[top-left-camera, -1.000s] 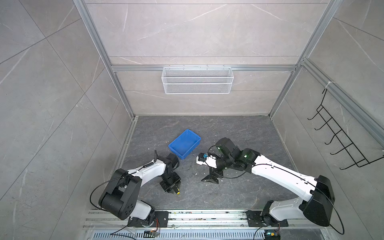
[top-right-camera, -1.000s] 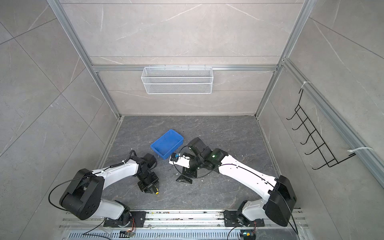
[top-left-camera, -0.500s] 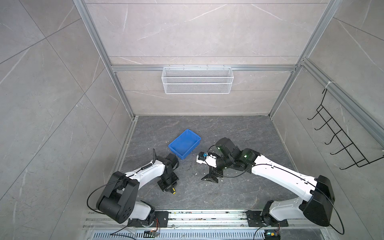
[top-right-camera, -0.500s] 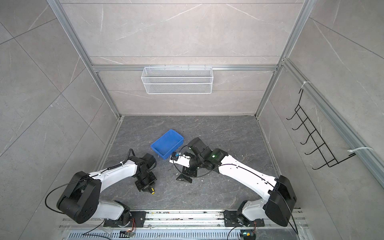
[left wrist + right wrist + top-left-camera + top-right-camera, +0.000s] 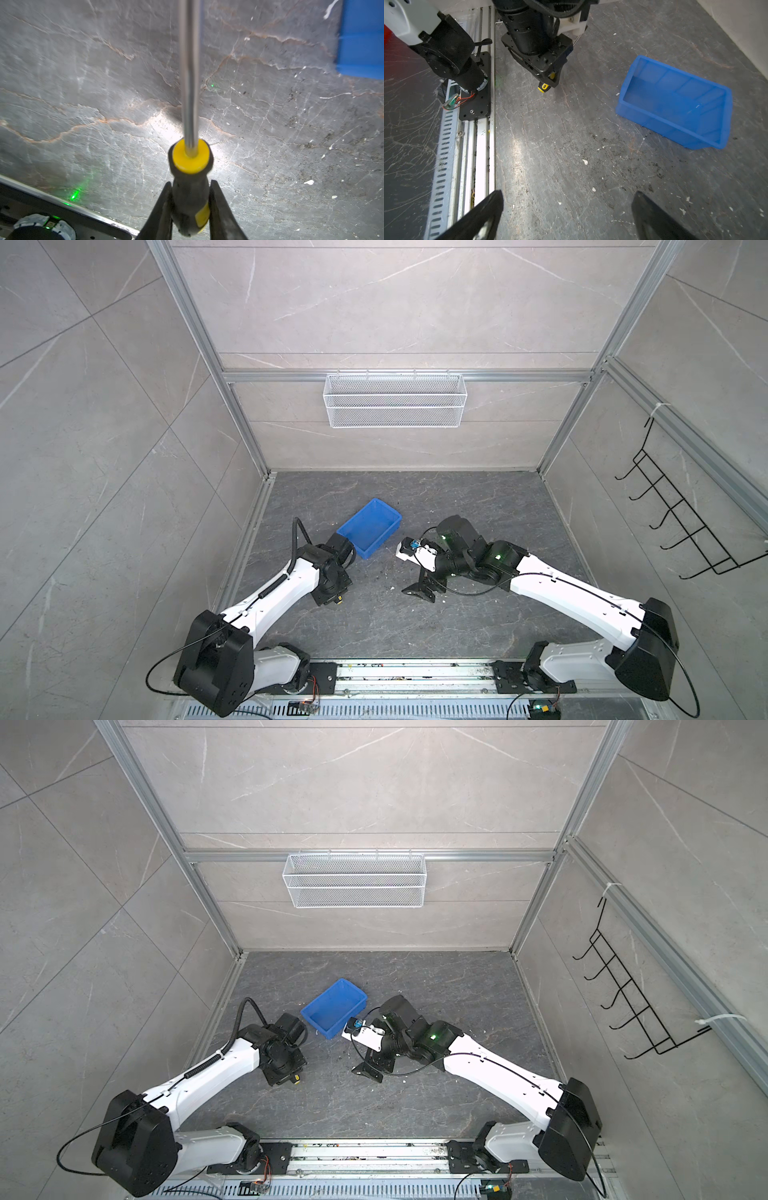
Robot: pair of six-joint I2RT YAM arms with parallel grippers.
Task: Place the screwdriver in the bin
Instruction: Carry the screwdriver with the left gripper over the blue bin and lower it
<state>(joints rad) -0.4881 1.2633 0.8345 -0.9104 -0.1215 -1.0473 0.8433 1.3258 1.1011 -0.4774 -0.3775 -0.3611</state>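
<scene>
On the screwdriver [image 5: 189,124] we see a black handle with a yellow collar and a yellow side stripe, and a silver shaft. The left gripper [image 5: 191,184] has black fingers, and so does the right gripper [image 5: 568,194]. The bin [image 5: 664,126] is plain bright blue. The floor [image 5: 83,104] is dark grey stone, veined in rust-brown and white, with white flecks. In both top views the walls [image 5: 374,302] are pale grey-beige with thin white veins; at twelve o'clock we find a white mesh basket [image 5: 395,400], at three o'clock a black wire rack [image 5: 683,501]. The left arm [image 5: 274,601] and the right arm [image 5: 573,593] are white with black joints.
</scene>
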